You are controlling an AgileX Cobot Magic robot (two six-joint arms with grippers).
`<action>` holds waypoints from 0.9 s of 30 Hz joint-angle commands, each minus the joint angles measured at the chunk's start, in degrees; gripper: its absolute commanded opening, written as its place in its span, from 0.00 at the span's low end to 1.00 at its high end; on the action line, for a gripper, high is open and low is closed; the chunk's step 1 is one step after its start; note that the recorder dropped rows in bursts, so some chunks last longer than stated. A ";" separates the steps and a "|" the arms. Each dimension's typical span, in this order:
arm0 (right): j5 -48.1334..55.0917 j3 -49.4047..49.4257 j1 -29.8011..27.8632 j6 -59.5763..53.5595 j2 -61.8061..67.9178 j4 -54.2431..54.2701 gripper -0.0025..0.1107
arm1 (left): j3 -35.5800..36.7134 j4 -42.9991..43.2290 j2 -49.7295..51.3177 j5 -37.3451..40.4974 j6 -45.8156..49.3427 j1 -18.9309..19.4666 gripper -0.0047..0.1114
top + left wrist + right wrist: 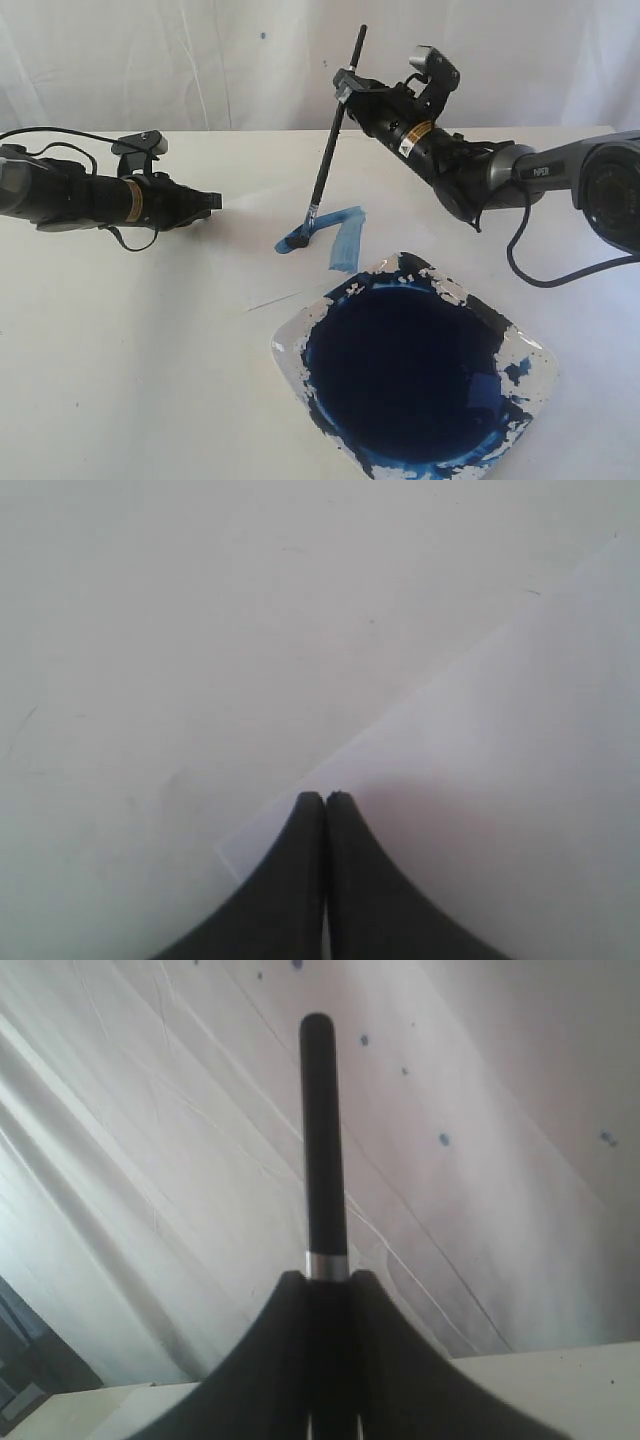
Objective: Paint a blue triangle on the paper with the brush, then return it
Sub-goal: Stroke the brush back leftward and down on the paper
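Brush (pixel 333 140): was pinched at upper handle by right gripper (pixel 347 88), tilted, bristles touching paper (pixel 500 780).
Blue triangle (pixel 340 238): lay on paper, just beyond paint dish (pixel 538 358) toward table's (pixel 120 350) far side.
Left gripper (pixel 325 800): fingers were pressed together over paper's corner.

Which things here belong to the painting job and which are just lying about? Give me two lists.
Job: brush, held by the shut right gripper; paper; blue triangle strokes; dish of blue paint; left gripper, shut at the paper's corner.
Lying about: paint-flecked white backdrop cloth; arm cable.
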 commanded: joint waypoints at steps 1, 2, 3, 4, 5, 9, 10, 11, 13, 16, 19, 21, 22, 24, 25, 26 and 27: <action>2.05 0.04 -0.01 0.48 -0.01 -3.70 0.02 | -0.11 0.87 0.07 1.25 0.17 -0.21 0.04; 2.05 0.04 -0.01 0.80 -0.01 -3.70 0.02 | -0.11 0.87 0.07 1.25 0.17 -0.21 0.04; 2.05 0.04 -0.01 0.82 -0.01 -4.23 0.02 | -0.11 0.87 0.07 1.25 0.17 -0.21 0.04; 2.59 0.04 -0.24 0.82 -0.11 -5.58 0.02 | -0.11 0.87 0.07 1.25 0.17 -0.21 0.04; 2.87 0.04 -0.40 0.82 -0.11 -6.79 0.02 | -0.11 0.87 0.07 1.25 0.17 -0.21 0.04; 2.86 0.04 -2.11 6.66 -0.11 -12.54 0.02 | -0.11 0.87 0.07 1.63 0.17 -0.21 0.04; 2.86 0.04 -2.76 8.04 -0.11 -14.26 0.02 | -0.11 0.87 0.07 1.90 0.17 -0.21 0.04; 2.86 0.04 -2.93 9.32 -0.11 -15.48 0.02 | -0.11 0.87 0.07 2.10 0.17 -0.21 0.04; 2.86 0.04 -3.33 10.57 -0.21 -18.09 0.02 | -0.11 0.87 0.07 2.10 0.17 -0.21 0.04; 2.86 0.04 -3.54 12.25 -0.21 -20.54 0.02 | -0.11 0.87 0.07 2.10 0.17 -0.21 0.04; 3.32 0.16 -3.54 12.46 -1.17 -24.17 0.02 | -0.11 0.87 0.07 2.10 0.17 -0.21 0.04; 5.48 0.16 -3.54 12.46 -2.23 -25.85 0.02 | -0.11 0.87 0.07 2.10 0.17 -0.21 0.04; 5.96 0.16 -3.54 12.46 -2.53 -26.54 0.02 | -0.11 0.87 0.07 2.10 0.17 -0.21 0.04; 6.40 0.16 -3.54 12.46 -3.29 -28.08 0.02 | -0.11 0.87 0.07 2.10 0.17 -0.21 0.04; 7.30 0.16 -3.54 12.46 -3.56 -28.73 0.02 | -0.11 0.87 0.07 2.10 0.17 -0.21 0.04; 8.20 0.16 -3.54 12.46 -3.87 -29.70 0.02 | -0.11 0.87 0.07 2.10 0.17 -0.21 0.04; 9.16 0.16 -3.54 12.59 -4.18 -30.90 0.02 | -0.11 0.87 0.07 2.10 0.17 -0.21 0.04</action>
